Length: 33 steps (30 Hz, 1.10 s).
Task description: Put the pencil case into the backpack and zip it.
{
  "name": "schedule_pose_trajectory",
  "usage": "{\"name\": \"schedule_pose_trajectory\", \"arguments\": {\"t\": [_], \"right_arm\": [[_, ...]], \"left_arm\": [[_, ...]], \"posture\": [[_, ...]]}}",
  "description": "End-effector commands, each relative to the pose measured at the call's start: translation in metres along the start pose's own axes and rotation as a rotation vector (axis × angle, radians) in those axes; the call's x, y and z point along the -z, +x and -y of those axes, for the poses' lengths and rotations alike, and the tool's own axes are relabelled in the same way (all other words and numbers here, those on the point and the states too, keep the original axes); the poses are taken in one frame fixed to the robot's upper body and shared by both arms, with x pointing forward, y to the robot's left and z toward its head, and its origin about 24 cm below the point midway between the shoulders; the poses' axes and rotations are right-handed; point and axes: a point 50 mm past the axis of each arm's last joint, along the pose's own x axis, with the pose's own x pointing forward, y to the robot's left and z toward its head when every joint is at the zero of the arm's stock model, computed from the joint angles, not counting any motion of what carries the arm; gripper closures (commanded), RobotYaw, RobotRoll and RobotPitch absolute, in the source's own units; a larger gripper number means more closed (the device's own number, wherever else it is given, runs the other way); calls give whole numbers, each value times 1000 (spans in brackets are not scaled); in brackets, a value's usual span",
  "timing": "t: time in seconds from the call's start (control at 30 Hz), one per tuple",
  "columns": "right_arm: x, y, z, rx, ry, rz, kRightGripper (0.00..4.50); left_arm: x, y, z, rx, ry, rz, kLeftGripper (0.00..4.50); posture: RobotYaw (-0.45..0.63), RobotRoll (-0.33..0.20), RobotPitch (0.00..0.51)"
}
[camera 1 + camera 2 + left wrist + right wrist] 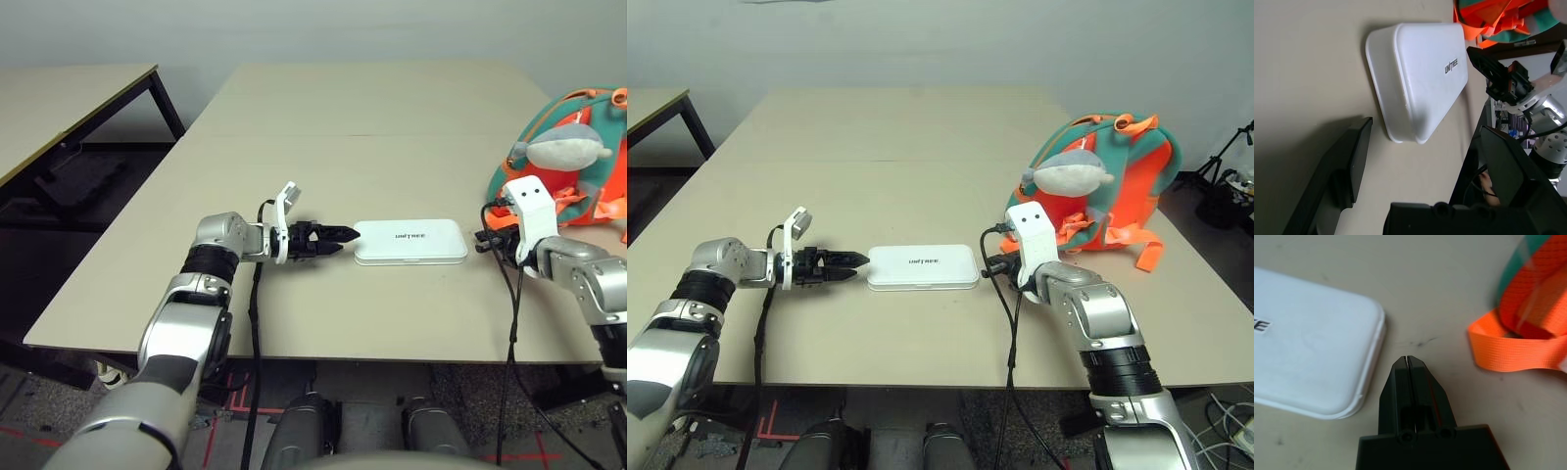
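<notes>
Progress: nothing done yet; the pencil case (pixel 409 241) lies flat on the table (pixel 323 127), outside the backpack (pixel 1117 181); packing and zipping both remain, I judge.
Left gripper (pixel 333 235): fingers spread wide, empty; case just ahead of the tips, not yet between them; forearm low, pointing across at the case's end.
Right gripper (pixel 1407 363): fingers pressed together on nothing; case's other end just beside the tips, an orange strap (pixel 1513 350) near on the other side.

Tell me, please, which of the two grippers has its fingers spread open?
The left gripper: its fingers stand wide apart facing the pencil case, while the right gripper is pressed shut.
</notes>
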Motion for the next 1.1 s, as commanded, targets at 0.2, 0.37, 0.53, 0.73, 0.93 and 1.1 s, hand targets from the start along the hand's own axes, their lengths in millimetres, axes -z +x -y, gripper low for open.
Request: {"name": "schedule_pose_trajectory", "arguments": {"t": [0.2,0.37,0.53,0.73,0.93,1.1], "right_arm": [[8,4,-24,-39,-25,-20,4475],[6,9,-39,-92,-52,9,4475],[3,10,-48,-122,-65,26,4475],[4,12,-49,-124,-79,25,4475],[4,10,-43,-104,-79,34,4500],[-7,-6,-35,-57,-31,136,4065]], "left_arm": [[-1,8,-5,-46,24,-1,0],[-3,12,-5,-49,35,9,0],[-3,12,-6,-54,44,14,0],[-6,11,-8,-61,96,44,0],[-9,9,-7,-35,156,71,1290],[-12,13,5,72,222,92,2647]], "posture": [[-91,0,10],[-95,0,10],[-95,0,13],[-88,0,13],[-84,0,13],[-81,0,16]]}}
